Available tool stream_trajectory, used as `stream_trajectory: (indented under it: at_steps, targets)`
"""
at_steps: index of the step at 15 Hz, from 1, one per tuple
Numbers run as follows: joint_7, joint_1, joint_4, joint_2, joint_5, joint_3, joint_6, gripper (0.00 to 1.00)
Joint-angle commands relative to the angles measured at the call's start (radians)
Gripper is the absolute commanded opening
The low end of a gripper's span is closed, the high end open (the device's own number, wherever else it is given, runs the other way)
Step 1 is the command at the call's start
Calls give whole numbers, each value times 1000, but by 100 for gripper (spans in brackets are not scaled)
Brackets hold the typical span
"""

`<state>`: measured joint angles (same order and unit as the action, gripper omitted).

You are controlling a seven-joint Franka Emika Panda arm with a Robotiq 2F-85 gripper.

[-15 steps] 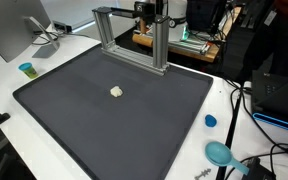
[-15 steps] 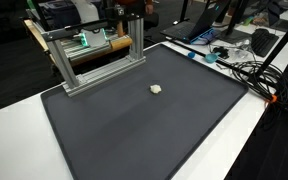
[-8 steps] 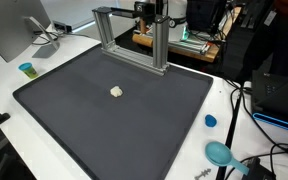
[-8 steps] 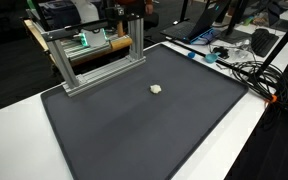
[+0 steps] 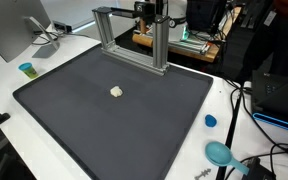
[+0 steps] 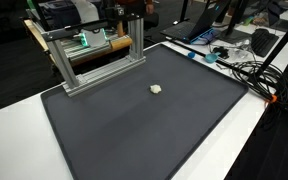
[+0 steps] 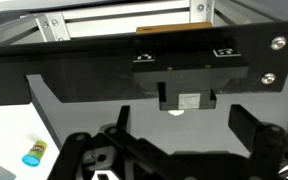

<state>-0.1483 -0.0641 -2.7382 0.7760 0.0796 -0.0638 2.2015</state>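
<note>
The small white lump lies on the black mat in front of the metal frame, well apart from it. The gripper hangs high behind the frame, tilted down over it, jaws spread wide and empty. Judgement: any descent should clear the frame's top bar, then centre on the lump.

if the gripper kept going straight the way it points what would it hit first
Most likely the frame. In the wrist view the open gripper faces its black top plate, with the mat beyond it. Depth is hard to judge from this view, so take it as a guess.
</note>
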Motion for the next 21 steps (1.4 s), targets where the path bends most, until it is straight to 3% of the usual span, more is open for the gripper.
stream_trajectory:
  at_steps: [1, 11, 18, 21]
  targets:
    - [-6, 11, -4, -5, -10, -1, -3, 100]
    - [-44, 29, -7, -48, -51, -1, 0, 99]
    - [-31, 19, -7, -55, -84, 27, -27, 84]
    - [-12, 21, -5, -44, -87, 46, -44, 85]
